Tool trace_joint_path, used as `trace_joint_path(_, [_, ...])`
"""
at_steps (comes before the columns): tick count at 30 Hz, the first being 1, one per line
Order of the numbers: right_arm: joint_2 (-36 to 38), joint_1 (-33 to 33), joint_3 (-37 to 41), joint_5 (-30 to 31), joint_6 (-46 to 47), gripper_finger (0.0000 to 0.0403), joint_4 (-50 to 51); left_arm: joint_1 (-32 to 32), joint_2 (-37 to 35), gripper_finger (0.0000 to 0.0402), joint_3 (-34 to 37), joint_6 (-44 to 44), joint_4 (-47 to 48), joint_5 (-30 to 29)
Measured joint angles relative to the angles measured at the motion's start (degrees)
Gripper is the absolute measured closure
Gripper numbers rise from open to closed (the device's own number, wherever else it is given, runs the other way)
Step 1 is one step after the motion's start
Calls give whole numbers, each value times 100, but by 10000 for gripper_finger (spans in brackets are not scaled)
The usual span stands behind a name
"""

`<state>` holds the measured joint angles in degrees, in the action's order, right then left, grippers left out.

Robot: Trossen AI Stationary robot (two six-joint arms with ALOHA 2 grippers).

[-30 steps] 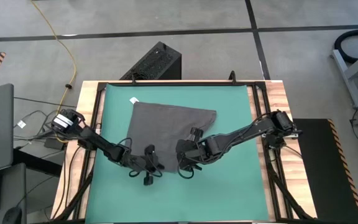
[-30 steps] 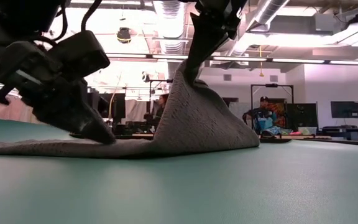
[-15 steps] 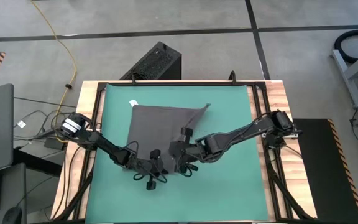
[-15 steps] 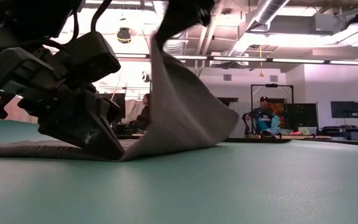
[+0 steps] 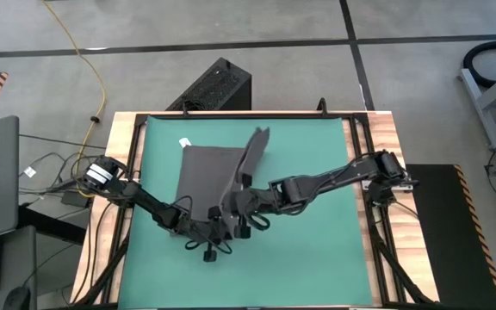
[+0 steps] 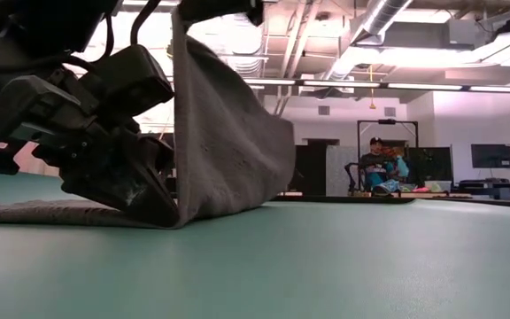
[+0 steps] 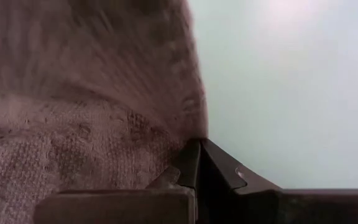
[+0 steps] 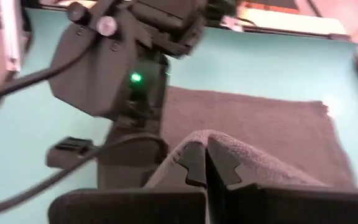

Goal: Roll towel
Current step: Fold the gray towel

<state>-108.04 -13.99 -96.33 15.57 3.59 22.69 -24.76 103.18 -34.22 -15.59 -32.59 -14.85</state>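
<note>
The dark grey towel point(image 5: 203, 176) lies with its left part flat on the green mat point(image 5: 317, 250); the white tag point(image 5: 184, 140) shows at its far left corner. Its right part stands up as a sheet point(image 6: 224, 151), with the far corner point(image 5: 260, 133) in the air. My right gripper point(image 8: 205, 163) is shut on the sheet's top, high above the mat point(image 6: 215, 9). My left gripper point(image 6: 162, 215) is shut, low at the towel's near edge, at the foot of the raised sheet point(image 5: 215, 228). My left gripper's shut fingertips point(image 7: 197, 152) bear on the towel at the crease point(image 7: 166, 134) where the raised sheet leaves the mat. They come slanting down from the table's left. Whether a layer sits between the fingers, I cannot tell. My right gripper pinches a fold of the towel's edge point(image 8: 213, 138) between its two fingers, slanting down from the table's right. That part is lifted clear and hangs below the fingers as an upright sheet, its foot on the mat.
A black frame point(image 5: 377, 129) surrounds the mat. Bare mat lies to the right of and nearer than the towel. A black box point(image 5: 218, 86) stands beyond the far edge. A person sits far back in the room point(image 6: 377, 168).
My right gripper has risen and gone toward the table's left with the towel's near right part. That part has swung from a low slope into an upright sheet. The towel's left part has stayed flat. My left gripper has settled a little lower at the near edge.
</note>
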Motion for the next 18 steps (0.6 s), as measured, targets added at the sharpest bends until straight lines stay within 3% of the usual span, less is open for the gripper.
trace_joint_path(10, [-378, -28, -46, -350, -186, 396, -225, -22, -145, 401, -47, 223, 189, -83])
trace_joint_path(18, [-345, -32, -59, -131, -214, 396, -200, -51, -1210, 401, -47, 318, 1463, -294])
